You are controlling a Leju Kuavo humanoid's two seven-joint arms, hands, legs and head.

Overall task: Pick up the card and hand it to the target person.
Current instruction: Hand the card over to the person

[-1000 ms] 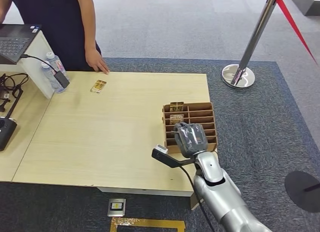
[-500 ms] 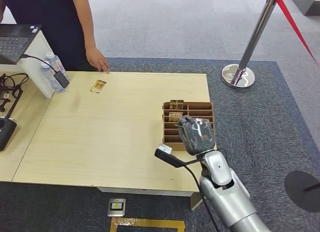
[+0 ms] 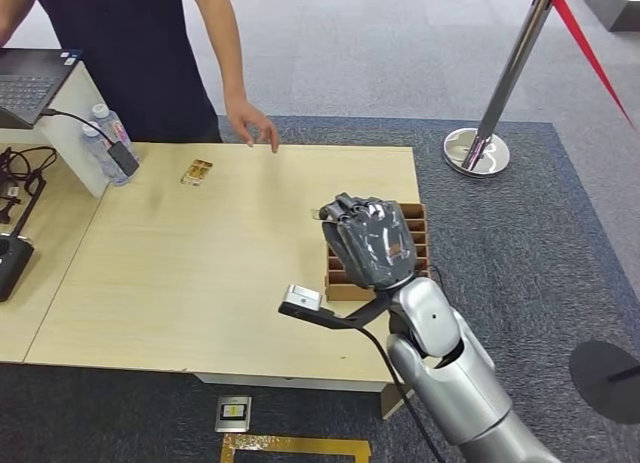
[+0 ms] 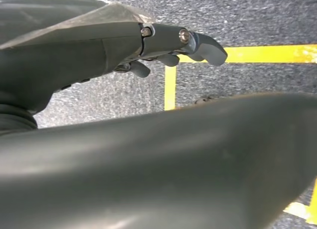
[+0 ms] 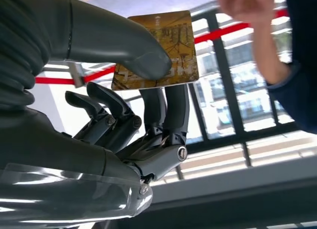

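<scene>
My right hand (image 3: 370, 241) is raised above the cardboard card box (image 3: 416, 216) at the table's right edge. In the right wrist view the thumb (image 5: 123, 41) and fingers pinch a gold patterned card (image 5: 164, 46) flat between them. The person (image 3: 128, 53) stands behind the table's far left side. Their hand (image 3: 253, 123) reaches out over the far edge, well apart from mine, and it shows blurred beyond the card as the person's hand (image 5: 246, 6). A second gold card (image 3: 197, 172) lies on the table near the person. My left hand (image 4: 112, 46) hangs over the carpet, fingers extended, holding nothing.
A laptop (image 3: 30, 78) on a white stand, two water bottles (image 3: 109, 138) and black cables (image 3: 19, 173) crowd the table's left end. A chrome stanchion base (image 3: 475, 151) with a red belt stands on the carpet at the far right. Yellow floor tape (image 4: 170, 85) lies below the left hand.
My right hand has lifted out of the card box with the card and moved up and left. The person's hand has left the table corner and swung right, over the far edge.
</scene>
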